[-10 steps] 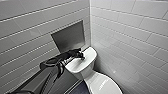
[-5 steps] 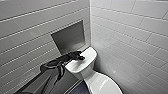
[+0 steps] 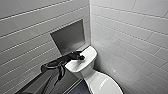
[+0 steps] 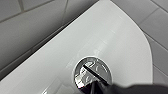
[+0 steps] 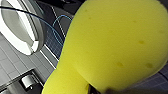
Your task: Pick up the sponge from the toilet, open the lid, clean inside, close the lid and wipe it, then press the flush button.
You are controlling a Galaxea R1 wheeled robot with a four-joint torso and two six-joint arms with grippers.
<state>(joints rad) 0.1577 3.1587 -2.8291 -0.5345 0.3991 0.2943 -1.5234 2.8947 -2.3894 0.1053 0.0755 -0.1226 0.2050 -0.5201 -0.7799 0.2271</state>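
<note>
Touching flush button [image 4: 93, 72] with left gripper [image 3: 81, 58]; fingers nearly shut. Closed lid [image 3: 105, 85] at 5 o'clock of button. Pinching sponge [image 5: 112, 45] with right gripper [image 5: 105, 90].

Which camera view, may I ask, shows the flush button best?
Left wrist view: the flush button is close, chrome ring clear. In the head view the left tool hides it; the right wrist view faces the sponge.

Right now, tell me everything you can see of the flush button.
The flush button is a small round disc with a shiny chrome ring. Its face looks mirror-like, with dark reflections and a thin dark line running across it. It is set into the glossy white tank cover and lies flat with it. The dark left tool is right over it and overlaps its edge; whether it is pressing down cannot be told.
</note>
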